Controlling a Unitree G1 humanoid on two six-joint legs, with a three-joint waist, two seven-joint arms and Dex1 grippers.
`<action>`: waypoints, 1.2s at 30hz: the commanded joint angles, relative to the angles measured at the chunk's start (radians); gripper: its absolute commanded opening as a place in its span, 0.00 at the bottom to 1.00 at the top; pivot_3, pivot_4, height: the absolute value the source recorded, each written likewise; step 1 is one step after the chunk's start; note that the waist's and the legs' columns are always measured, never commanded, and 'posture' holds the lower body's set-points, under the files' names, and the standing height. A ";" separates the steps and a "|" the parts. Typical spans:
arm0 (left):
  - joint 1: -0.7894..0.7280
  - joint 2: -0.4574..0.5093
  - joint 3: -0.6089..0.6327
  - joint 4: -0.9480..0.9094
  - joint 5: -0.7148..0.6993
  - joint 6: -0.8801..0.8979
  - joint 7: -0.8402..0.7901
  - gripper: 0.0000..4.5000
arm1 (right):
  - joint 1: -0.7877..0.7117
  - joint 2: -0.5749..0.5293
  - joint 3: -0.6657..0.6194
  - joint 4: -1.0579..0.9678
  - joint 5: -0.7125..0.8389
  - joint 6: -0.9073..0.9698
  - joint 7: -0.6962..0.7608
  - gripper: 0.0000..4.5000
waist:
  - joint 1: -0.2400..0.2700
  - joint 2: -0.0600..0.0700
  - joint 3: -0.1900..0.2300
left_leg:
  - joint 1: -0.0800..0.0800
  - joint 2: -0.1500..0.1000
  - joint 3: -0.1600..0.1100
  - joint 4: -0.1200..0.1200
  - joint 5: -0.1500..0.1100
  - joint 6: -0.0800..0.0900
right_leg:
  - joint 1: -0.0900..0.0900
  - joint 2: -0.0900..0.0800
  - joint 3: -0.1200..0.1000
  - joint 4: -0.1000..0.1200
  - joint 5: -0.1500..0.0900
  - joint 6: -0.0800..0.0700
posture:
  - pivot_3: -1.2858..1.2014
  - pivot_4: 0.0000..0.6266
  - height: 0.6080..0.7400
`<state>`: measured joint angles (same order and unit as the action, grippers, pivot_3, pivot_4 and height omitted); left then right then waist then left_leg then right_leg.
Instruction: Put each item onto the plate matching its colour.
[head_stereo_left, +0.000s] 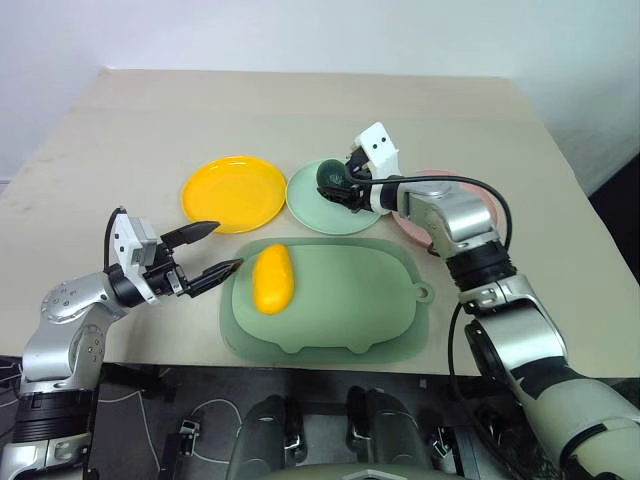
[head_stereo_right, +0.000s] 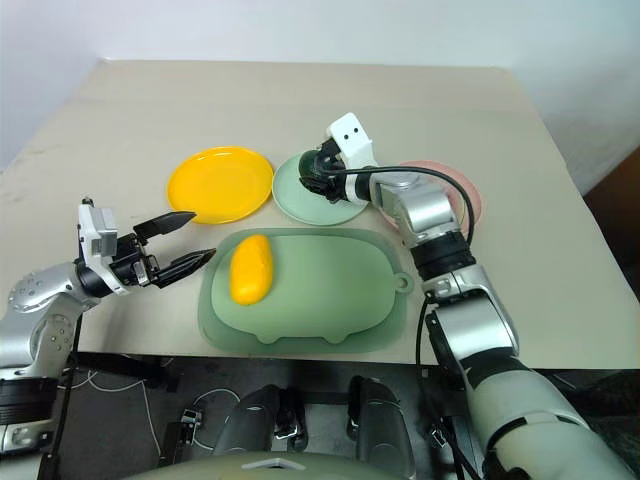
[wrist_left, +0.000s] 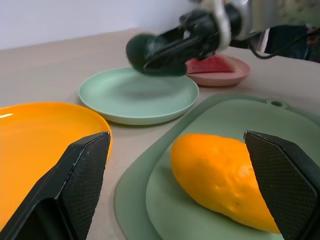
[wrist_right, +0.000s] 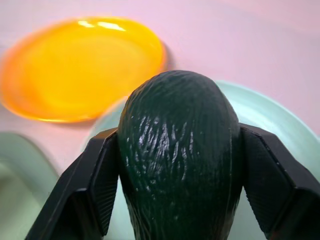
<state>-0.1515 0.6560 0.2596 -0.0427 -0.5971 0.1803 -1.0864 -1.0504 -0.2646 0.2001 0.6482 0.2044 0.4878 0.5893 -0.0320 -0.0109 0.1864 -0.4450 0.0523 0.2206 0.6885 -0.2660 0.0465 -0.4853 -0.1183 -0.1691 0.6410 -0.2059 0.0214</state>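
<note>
My right gripper (head_stereo_left: 338, 186) is shut on the dark green avocado (head_stereo_left: 330, 177), holding it just above the pale mint green plate (head_stereo_left: 311, 207). In the right wrist view the avocado (wrist_right: 177, 150) sits between both black fingers. The yellow mango (head_stereo_left: 272, 278) lies on the left part of the large pale green mat (head_stereo_left: 350, 300). My left gripper (head_stereo_left: 226, 246) stands open just left of the mango, pointing at it, with nothing between its fingers. The yellow plate (head_stereo_left: 233, 193) is bare. The red watermelon wedge (wrist_left: 212, 65) rests on the pink plate (wrist_left: 220, 79), which my right arm partly hides from the head camera.
The three plates stand in a row behind the mat, yellow at the left, mint in the middle, pink at the right. The beige table (head_stereo_left: 300, 110) stretches bare behind them. Its front edge runs just under the mat.
</note>
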 joint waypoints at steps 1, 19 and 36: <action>0.007 0.011 0.037 -0.026 -0.003 -0.027 0.002 1.00 | -0.094 0.045 -0.020 0.174 -0.054 -0.103 -0.016 0.69 | -0.012 0.000 0.000 | 0.000 0.000 0.000 0.000 0.000 0.000 | -0.001 0.000 0.000 0.003 0.000 0.000 | 0.52 0.24 0.67; 0.125 0.021 0.123 -0.067 -0.017 -0.066 0.026 1.00 | -0.152 0.100 -0.126 0.175 -0.063 -0.185 0.098 0.99 | -0.038 0.000 0.000 | 0.000 0.000 0.002 0.000 0.001 -0.002 | -0.007 -0.001 0.004 0.010 0.000 0.000 | 0.52 0.24 0.67; 0.124 0.002 0.119 -0.228 -0.034 0.026 0.167 1.00 | 0.280 -0.114 -0.172 -0.681 0.125 0.160 0.202 0.99 | -0.031 0.000 0.000 | 0.000 0.000 0.001 0.000 0.001 -0.002 | -0.007 -0.002 0.004 0.009 0.000 0.000 | 0.52 0.24 0.67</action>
<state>-0.0155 0.6607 0.3671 -0.2277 -0.6124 0.1991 -0.9364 -0.7833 -0.3568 0.0638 0.0385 0.2997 0.6348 0.7843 -0.0631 -0.0112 0.1861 -0.4453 0.0520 0.2213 0.6885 -0.2648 0.0444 -0.4919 -0.1203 -0.1655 0.6497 -0.2062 0.0213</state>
